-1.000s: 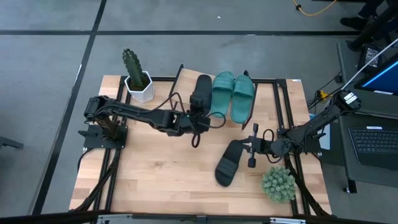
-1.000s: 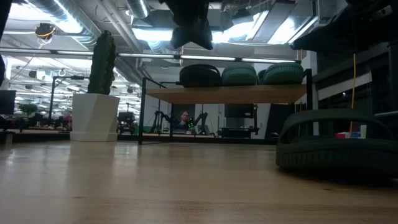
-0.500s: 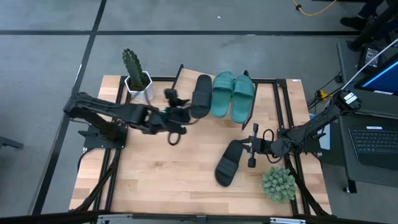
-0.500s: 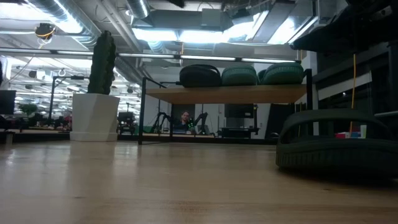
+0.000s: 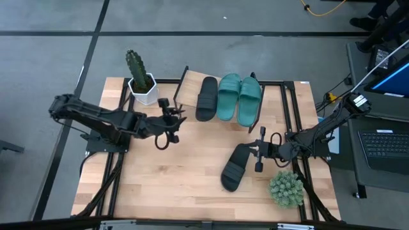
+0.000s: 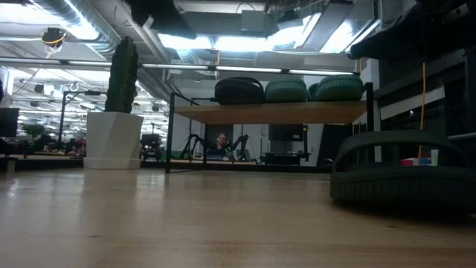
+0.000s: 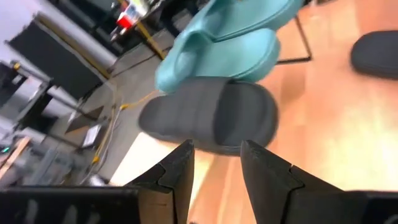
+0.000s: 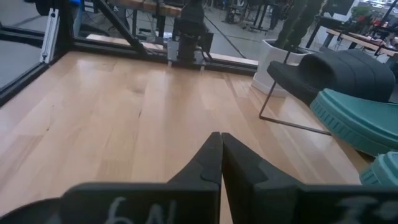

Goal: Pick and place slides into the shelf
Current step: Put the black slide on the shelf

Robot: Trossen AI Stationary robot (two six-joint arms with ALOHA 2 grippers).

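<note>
The left gripper [image 5: 167, 119], fingers parted and empty, had drawn back from the black slide [image 5: 206, 98] left ahead on the shelf [image 5: 185, 97], while the right gripper [image 5: 260, 148], fingers pressed together, waited beside the last black slide [image 5: 234, 167].

My high view looks straight down; my low view looks level across the tabletop; both share the shelf [image 5: 230, 86]
</note>
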